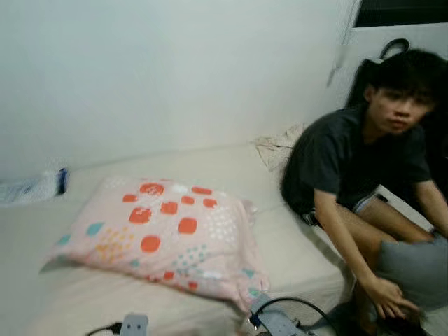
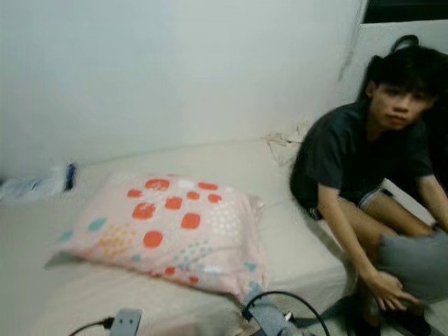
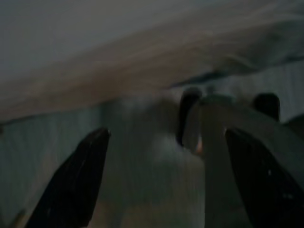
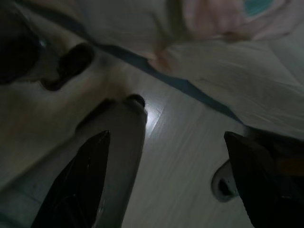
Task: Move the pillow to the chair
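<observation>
The pillow (image 1: 162, 234) lies on the bed (image 1: 294, 245), toward its front edge. A plastic packet lies at the bed's back left, against the wall. A person (image 1: 371, 175) sits at the bed's right edge, with crumpled cloth (image 1: 276, 147) behind, near the back right corner.

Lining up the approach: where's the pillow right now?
In the left eye view the pillow lies flat on the bed, left of centre, with the seated person to its right and a plastic packet behind-left.

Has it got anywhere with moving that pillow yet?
Nothing looks done: the pillow lies flat on the bed, untouched. Both hands, left and right, are open and empty, well above the floor. Picking it up and carrying it remain.
</observation>
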### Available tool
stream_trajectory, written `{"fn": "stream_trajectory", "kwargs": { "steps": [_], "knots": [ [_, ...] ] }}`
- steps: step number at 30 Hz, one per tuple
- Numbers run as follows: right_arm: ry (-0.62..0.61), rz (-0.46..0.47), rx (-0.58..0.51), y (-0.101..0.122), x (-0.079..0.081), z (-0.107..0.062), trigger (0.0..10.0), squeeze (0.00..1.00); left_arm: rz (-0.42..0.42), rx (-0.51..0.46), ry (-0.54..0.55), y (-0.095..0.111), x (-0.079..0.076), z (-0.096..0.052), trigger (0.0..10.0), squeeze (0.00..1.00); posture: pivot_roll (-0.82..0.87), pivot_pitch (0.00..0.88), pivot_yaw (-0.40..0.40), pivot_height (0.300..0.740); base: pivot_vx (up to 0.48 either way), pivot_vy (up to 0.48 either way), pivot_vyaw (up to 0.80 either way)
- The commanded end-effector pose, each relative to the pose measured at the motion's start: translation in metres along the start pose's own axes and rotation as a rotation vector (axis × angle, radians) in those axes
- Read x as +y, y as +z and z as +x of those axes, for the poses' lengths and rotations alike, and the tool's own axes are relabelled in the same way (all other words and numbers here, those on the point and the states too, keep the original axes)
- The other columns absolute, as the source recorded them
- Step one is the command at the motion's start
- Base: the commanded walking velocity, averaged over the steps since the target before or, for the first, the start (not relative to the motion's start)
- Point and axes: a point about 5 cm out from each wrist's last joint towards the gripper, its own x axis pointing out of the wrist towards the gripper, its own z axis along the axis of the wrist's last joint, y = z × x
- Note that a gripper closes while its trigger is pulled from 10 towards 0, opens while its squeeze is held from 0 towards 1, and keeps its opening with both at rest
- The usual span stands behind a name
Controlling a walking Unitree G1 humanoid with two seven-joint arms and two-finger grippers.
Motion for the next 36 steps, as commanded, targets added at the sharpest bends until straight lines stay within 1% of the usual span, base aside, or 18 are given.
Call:
{"fn": "stream_trajectory", "kwargs": {
  "steps": [1, 7, 17, 34, 36],
  "knots": [
    [0.002, 0.006, -0.001, -0.0004, 0.0021, 0.0003, 10.0, 0.0, 0.013, 0.054, -0.016, -0.0113, -0.0044, -0.0017, 10.0, 0.0, -0.02, 0.0, -0.059, 0.74, 0.0, 0.0, 0.0],
    [-0.001, 0.011, -0.001, -0.0006, 0.0008, 0.0001, 10.0, 0.0, 0.021, 0.055, -0.017, -0.0108, -0.0043, -0.0016, 10.0, 0.0, -0.02, 0.001, -0.056, 0.74, 0.0, 0.0, 0.0],
    [0.007, 0.012, -0.02, 0.0067, 0.0025, 0.0014, 10.0, 0.0, 0.032, 0.049, -0.021, -0.0086, -0.0045, -0.0011, 10.0, 0.0, -0.03, 0.006, -0.05, 0.74, 0.0, 0.0, 0.0],
    [-0.004, 0.02, -0.022, 0.005, 0.0009, 0.0008, 10.0, 0.0, 0.044, 0.053, -0.025, -0.0084, -0.0038, -0.0009, 10.0, 0.0, -0.02, 0.001, -0.048, 0.74, 0.0, 0.0, 0.8],
    [-0.014, 0.033, -0.023, 0.005, 0.0009, 0.001, 10.0, 0.0, 0.045, 0.052, -0.026, -0.0081, -0.0038, -0.0008, 10.0, 0.0, -0.02, 0.004, -0.048, 0.74, 0.0, 0.0, 0.0]
  ]
}}
